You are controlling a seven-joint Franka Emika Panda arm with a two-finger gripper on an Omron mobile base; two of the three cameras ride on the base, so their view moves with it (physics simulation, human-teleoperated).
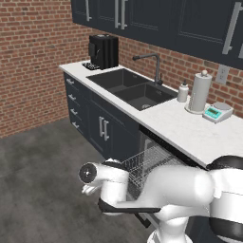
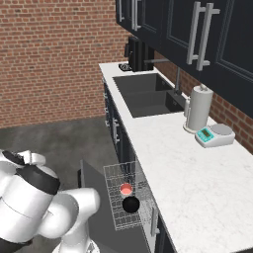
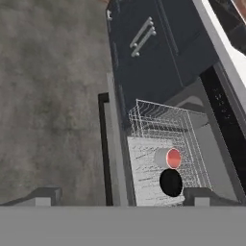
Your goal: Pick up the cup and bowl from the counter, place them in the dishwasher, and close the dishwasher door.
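Note:
The dishwasher (image 3: pixel 211 144) stands with its dishwasher door (image 3: pixel 117 158) dropped open and its wire rack (image 3: pixel 158 125) pulled out over the door. The cup (image 3: pixel 168 157) stands upright in the rack, red inside showing. Right beside it in the rack sits the black bowl (image 3: pixel 170 182). From the right base view the cup (image 2: pixel 126 189) and the bowl (image 2: pixel 130 204) sit together in the rack (image 2: pixel 116 217). My gripper (image 3: pixel 122 197) hangs above the door and rack, open and holding nothing. The white counter (image 2: pixel 188 178) runs above the dishwasher.
On the counter (image 1: pixel 180 123) stand a paper towel roll (image 1: pixel 200 92), a small scale (image 1: pixel 217 112), a soap bottle (image 1: pixel 182 91) and a black coffee machine (image 1: pixel 103 51). A dark sink (image 1: pixel 128 88) with a faucet (image 1: pixel 154 66) is set into it. Grey floor (image 3: pixel 48 96) lies beside the door.

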